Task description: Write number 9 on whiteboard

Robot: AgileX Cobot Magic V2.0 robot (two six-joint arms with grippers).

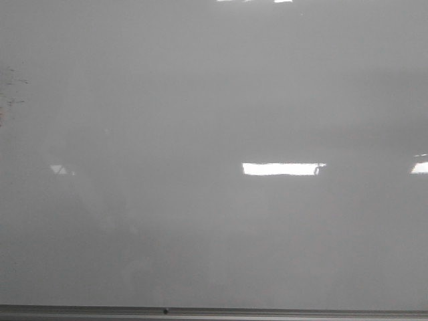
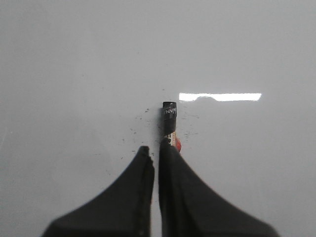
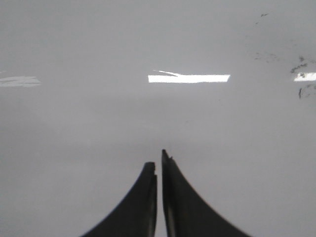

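So from my seat the left claw point(image 2: 157, 148) is the one that matters: it's empty, with a black marker point(image 2: 169, 118) lying flat on the whiteboard out past the fingertips. Board ahead of it is bare apart from the marker and faint specks point(image 2: 136, 131), so no number 9 anywhere so far. Over on the right, the right claw point(image 3: 159, 165) is pinched together with nothing in it, just facing the board. Left arm does the writing, I reckon.
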